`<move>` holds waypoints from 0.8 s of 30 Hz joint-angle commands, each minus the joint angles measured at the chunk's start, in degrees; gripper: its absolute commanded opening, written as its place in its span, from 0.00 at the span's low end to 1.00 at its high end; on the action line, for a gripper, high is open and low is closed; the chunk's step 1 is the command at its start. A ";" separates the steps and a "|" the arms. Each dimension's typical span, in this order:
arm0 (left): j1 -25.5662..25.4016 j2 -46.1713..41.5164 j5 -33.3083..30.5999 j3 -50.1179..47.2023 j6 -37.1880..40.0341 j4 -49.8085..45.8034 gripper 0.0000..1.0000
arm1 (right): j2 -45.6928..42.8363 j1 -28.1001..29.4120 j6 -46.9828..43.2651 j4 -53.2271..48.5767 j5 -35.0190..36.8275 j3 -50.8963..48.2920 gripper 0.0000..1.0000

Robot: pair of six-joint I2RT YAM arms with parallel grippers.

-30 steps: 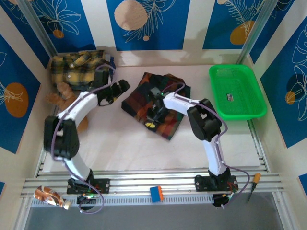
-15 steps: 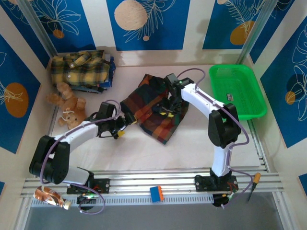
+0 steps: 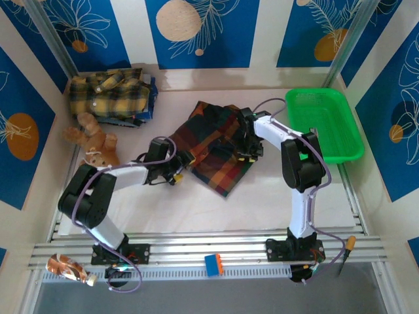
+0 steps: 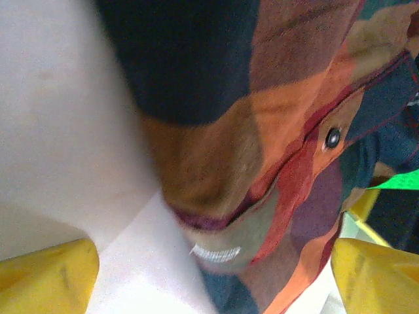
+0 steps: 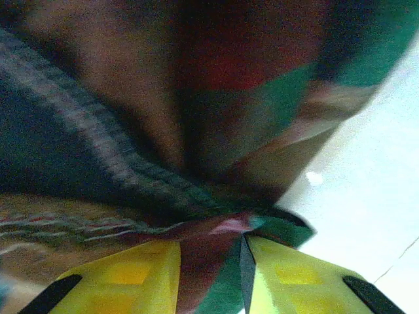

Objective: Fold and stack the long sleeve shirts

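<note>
Top external view: dark plaid shirt (image 3: 211, 145) lies rumpled mid-bench (image 3: 196, 203), one gripper at each side edge.

The left gripper (image 3: 175, 174) sits at the shirt's near-left corner. In the left wrist view its yellow fingers (image 4: 46, 275) stand wide apart with the hem between them, not yet clamped. The right gripper (image 3: 249, 154) is at the shirt's right edge, and its wrist view, though blurred, appears to show a fold of cloth pinched between nearly closed fingers (image 5: 124, 275). The fabric is soft woven flannel with stitched hems and a small dark button (image 4: 333, 137). In my judgement it is light and limp, will sag and drag on the bench, and is best taken at hems or corners. The yellow and black shirt (image 3: 108, 98) lies folded on a stack in the far-left corner, near the teddy bear (image 3: 91, 140). The green basket (image 3: 314, 92) stands at the right.
</note>
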 commanded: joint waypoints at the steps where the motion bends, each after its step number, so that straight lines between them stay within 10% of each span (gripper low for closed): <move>1: -0.95 5.07 -3.96 2.78 -1.56 7.34 0.88 | -0.69 -0.72 2.45 1.47 -1.99 -1.66 0.32; 13: -4.80 16.16 -3.31 12.81 -4.68 13.92 0.67 | -3.89 -3.97 3.49 3.96 -8.98 -6.76 0.32; 24: -4.52 16.37 -2.84 21.95 7.08 -2.77 0.20 | -12.56 -3.37 2.52 2.00 -12.65 -10.85 0.33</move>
